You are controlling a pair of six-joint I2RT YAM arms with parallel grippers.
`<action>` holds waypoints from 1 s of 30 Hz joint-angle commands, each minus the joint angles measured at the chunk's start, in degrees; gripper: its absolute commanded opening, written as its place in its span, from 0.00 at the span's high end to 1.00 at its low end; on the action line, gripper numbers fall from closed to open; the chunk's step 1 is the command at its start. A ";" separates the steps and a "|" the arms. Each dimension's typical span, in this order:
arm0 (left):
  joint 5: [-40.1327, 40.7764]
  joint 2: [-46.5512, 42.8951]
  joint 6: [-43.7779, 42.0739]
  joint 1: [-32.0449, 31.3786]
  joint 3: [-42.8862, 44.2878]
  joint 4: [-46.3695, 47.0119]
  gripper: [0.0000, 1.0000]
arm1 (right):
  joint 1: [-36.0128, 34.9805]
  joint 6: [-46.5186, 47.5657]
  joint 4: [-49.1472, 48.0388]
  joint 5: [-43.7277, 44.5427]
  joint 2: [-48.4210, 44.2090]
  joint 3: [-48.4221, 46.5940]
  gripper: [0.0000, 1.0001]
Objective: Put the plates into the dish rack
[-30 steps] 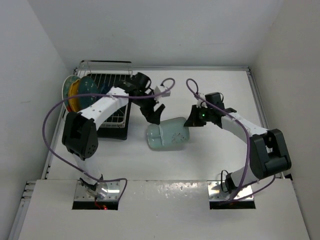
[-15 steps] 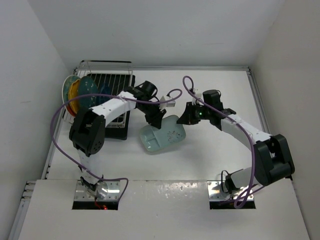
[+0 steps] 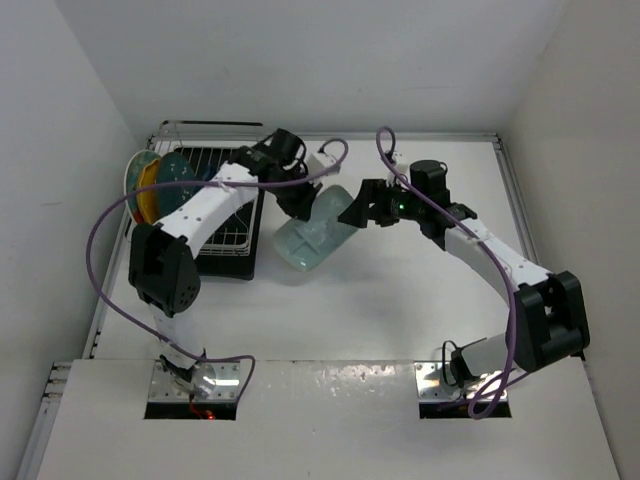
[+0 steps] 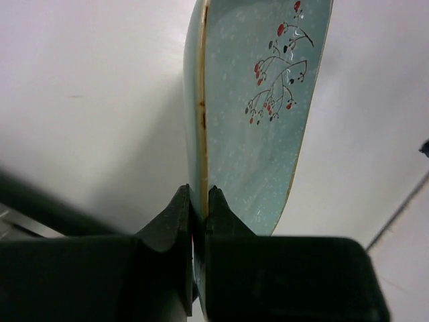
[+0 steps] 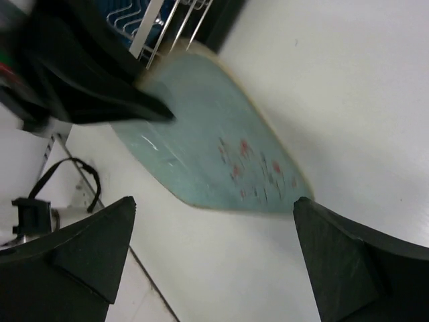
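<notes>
The pale mint plate point(image 3: 318, 232) with red berry sprigs hangs tilted just right of the dish rack point(image 3: 228, 158). My left gripper point(image 3: 296, 206) is shut on its rim, and the left wrist view shows the edge of the plate point(image 4: 261, 121) pinched between the black fingers point(image 4: 175, 215). My right gripper point(image 3: 354, 212) stands open beside the plate's right end, apart from it. In the right wrist view the plate point(image 5: 214, 144) lies beyond the widely spread fingertips point(image 5: 120, 215). A yellow plate point(image 3: 147, 190) and a teal plate point(image 3: 176, 170) stand upright at the rack's left end.
The rack sits over a black drip tray point(image 3: 240, 262) at the back left, close to the left wall. A purple cable point(image 3: 105, 230) loops off the left arm and another point(image 3: 385, 165) off the right arm. Rack wires point(image 5: 171, 20) show beyond the plate.
My right gripper has let go of the mint plate and opened wide. My left gripper has shut on the plate's rim and raised it, tilted, toward the rack.
</notes>
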State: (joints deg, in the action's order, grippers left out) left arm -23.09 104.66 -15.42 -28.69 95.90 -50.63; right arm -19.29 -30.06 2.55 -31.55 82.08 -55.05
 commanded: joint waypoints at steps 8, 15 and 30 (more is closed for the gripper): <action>32.27 -12.90 16.03 8.55 17.48 -2.28 1.00 | -0.22 -4.21 0.70 12.65 -3.86 0.11 0.00; 54.28 -16.50 20.86 10.58 11.34 -1.14 1.00 | -0.14 -5.18 0.88 13.62 -3.95 1.17 0.00; 64.58 -16.51 27.03 10.58 4.66 1.85 1.00 | 0.30 -5.27 0.71 13.36 -4.21 2.14 0.00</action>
State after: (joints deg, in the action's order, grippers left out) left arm 36.21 90.11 10.44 -18.31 100.40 -55.68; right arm -19.27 -34.76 4.60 -18.44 79.85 -53.06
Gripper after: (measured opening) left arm 0.088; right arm 0.996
